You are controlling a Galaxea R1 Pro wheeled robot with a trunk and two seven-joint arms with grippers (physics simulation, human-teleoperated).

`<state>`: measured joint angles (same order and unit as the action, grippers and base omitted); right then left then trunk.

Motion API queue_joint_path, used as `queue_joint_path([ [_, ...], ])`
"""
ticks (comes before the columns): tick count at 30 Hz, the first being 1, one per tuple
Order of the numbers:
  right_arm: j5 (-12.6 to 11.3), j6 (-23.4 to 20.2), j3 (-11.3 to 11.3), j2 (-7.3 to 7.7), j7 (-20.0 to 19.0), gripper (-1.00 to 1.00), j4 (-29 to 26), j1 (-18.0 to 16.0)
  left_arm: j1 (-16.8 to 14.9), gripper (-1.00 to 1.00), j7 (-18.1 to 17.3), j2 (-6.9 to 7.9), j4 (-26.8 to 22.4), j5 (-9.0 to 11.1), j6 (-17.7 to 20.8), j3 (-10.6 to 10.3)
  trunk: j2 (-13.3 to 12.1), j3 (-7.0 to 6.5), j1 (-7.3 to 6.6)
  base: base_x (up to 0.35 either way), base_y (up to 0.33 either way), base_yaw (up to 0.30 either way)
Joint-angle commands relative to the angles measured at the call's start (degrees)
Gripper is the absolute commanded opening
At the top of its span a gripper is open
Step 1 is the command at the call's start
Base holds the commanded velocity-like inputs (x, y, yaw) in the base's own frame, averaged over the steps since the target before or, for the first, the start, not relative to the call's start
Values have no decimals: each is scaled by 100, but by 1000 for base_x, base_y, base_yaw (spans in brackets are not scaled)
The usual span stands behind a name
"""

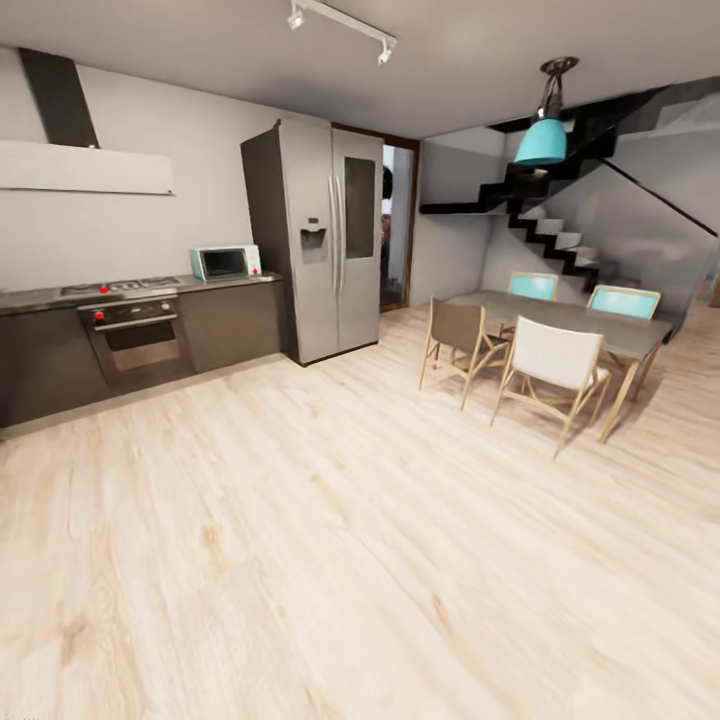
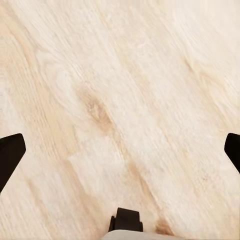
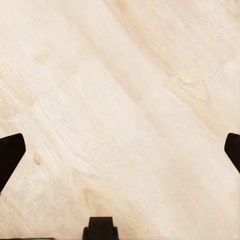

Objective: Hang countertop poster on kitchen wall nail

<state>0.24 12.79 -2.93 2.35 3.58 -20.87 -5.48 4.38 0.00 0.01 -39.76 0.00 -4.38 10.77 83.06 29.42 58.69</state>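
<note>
The poster is out of view. A stretch of kitchen countertop [image 1: 230, 283] runs along the left wall in the head view, with a hob, a built-in oven [image 1: 135, 335] and dark cabinet fronts below. I cannot make out any wall nails on the light-grey wall [image 1: 120, 230]. My left gripper [image 2: 120, 150] hangs open over pale wood floor, its dark fingertips [image 2: 10, 155] far apart with nothing between them. My right gripper [image 3: 120, 150] is open in the same way above the floor, fingertips [image 3: 10, 152] spread wide.
A teal microwave [image 1: 225, 262] sits on the counter beside a tall steel fridge [image 1: 325, 240]. A dining table [image 1: 570, 320] with several chairs stands at the right, below a teal pendant lamp [image 1: 541, 140]. Black stairs [image 1: 545, 225] rise behind it. Wide wood floor [image 1: 350, 540] lies ahead.
</note>
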Motion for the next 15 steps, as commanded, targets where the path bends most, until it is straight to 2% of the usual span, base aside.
queue_joint_path([
  [1,3,13,-32,3,44,100,4,-2,1,100,0,-1,-5,0,-10,4,2,7,3,325,-40,278],
  [8,-3,-3,-36,7,61,100,21,-3,1,100,0,-1,-5,7,-5,4,2,27,3,331,-16,263],
  [15,1,-12,-32,23,48,100,54,-3,1,100,0,-1,-6,8,-2,4,2,32,3,334,79,49],
])
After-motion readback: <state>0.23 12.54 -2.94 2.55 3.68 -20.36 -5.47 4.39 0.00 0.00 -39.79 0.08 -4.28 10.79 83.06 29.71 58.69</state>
